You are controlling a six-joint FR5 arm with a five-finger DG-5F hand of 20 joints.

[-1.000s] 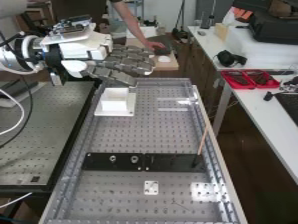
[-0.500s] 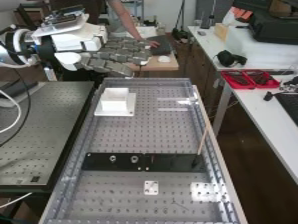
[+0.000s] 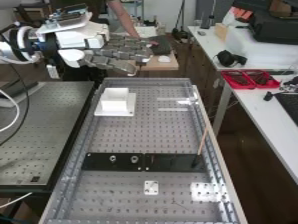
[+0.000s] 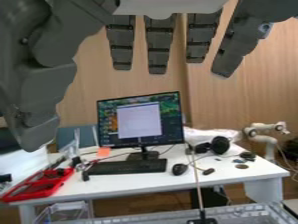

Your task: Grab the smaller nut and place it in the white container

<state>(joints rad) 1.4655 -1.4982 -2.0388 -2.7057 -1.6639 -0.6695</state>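
Note:
Over the bench's far end the hand (image 3: 123, 52) is held well above the surface, its dark fingers extended and nothing in them. In the wrist view the hand (image 4: 159, 47) has its fingers hanging straight, with the thumb off to one side. The white container (image 3: 115, 106), a square box on a flat white base, stands upright on the perforated bench, below and nearer than the hand. On the black bar (image 3: 173, 162) sit the larger nut (image 3: 113, 158) and the bearing (image 3: 134, 159), side by side.
A thin stick (image 3: 203, 141) rises near the bench's right rail. A small white plate (image 3: 151, 188) lies in front of the bar. Red trays (image 3: 249, 79) and a headset (image 3: 230, 58) are on the side table. In the wrist view a monitor (image 4: 140, 120) stands on a white desk.
The hand has moved up and slightly left in the high view, away from the white container, then drifted a little back to the right. Container, larger nut and bearing have stayed put.

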